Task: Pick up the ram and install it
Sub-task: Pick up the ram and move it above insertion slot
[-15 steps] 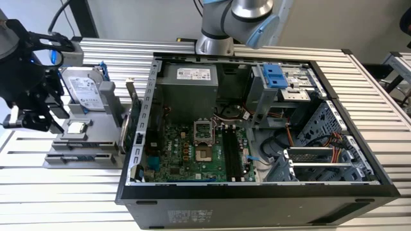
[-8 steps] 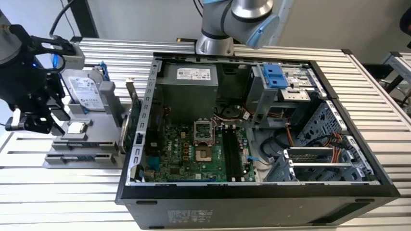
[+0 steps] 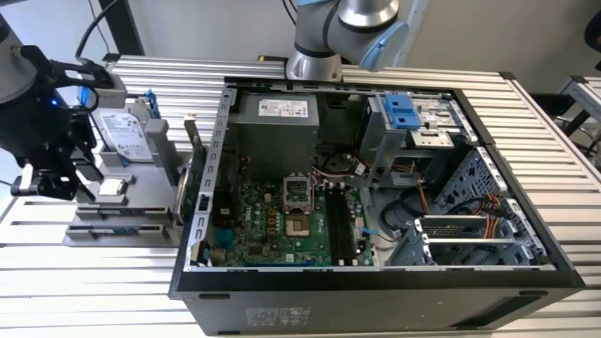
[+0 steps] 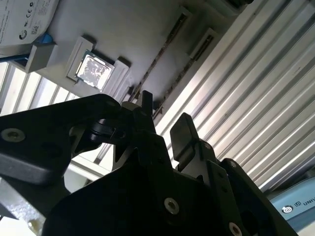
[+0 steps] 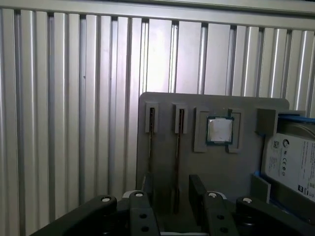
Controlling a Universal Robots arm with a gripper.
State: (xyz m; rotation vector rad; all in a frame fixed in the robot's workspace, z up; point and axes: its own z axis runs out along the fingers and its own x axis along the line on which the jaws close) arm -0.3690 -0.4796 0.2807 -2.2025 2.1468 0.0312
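— What is the gripper doing right now?

— The gripper [image 5: 172, 187] is hovering low over a gray holder plate [image 5: 162, 101]. Its black fingers [image 5: 197, 192] are spread apart and pinching nothing.

— And where is the ram sitting?

— The ram [image 5: 178, 147] is standing on its thin edge in a narrow groove of that plate. In the first wrist view it is running straight into the gap between the two fingers. Neither finger is touching it.

— Anything beside it?

— A second slim stick [image 5: 150, 130] is standing in the neighbouring groove, parallel and just beside. On the ram's other side a square silver chip [image 5: 219, 130] is lying in its own pocket. Past the chip a hard drive [image 5: 290, 162] is resting in a holder.

— How is all this lying in the exterior view?

— Reading that view as a clock, the gripper and plate are sitting at nine o'clock, on a ribbed metal table [image 3: 75, 282]. The hard drive is at twelve o'clock of the chip. The open computer case [image 3: 376, 303] is sitting in the centre, at three o'clock of the plate. Inside it the green motherboard [image 3: 272, 218] is lying flat. Its long black slots [image 3: 336, 222] are running at three o'clock of the processor socket [image 3: 297, 191], well apart from the ram. A gray robot joint [image 3: 362, 21] is showing at twelve o'clock.
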